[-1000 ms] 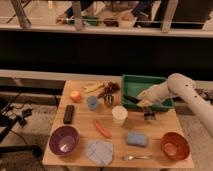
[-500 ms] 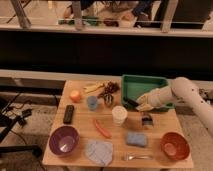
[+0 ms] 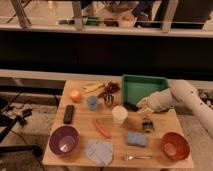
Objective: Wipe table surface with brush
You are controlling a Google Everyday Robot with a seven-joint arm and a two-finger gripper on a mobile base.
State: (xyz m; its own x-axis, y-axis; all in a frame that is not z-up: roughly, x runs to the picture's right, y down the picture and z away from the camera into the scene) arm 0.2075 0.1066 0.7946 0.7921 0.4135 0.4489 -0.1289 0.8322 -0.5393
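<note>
Pincer at green tray's front edge, nearly closed | brush 1 | bowls 2 | cups 2

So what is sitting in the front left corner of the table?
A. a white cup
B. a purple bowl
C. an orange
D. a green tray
B: the purple bowl sits at the table's front left corner, far from the robot's hand, which is by the green tray.

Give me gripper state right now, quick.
Gripper: at the green tray's front edge, right beside the brush; nearly closed.
</note>
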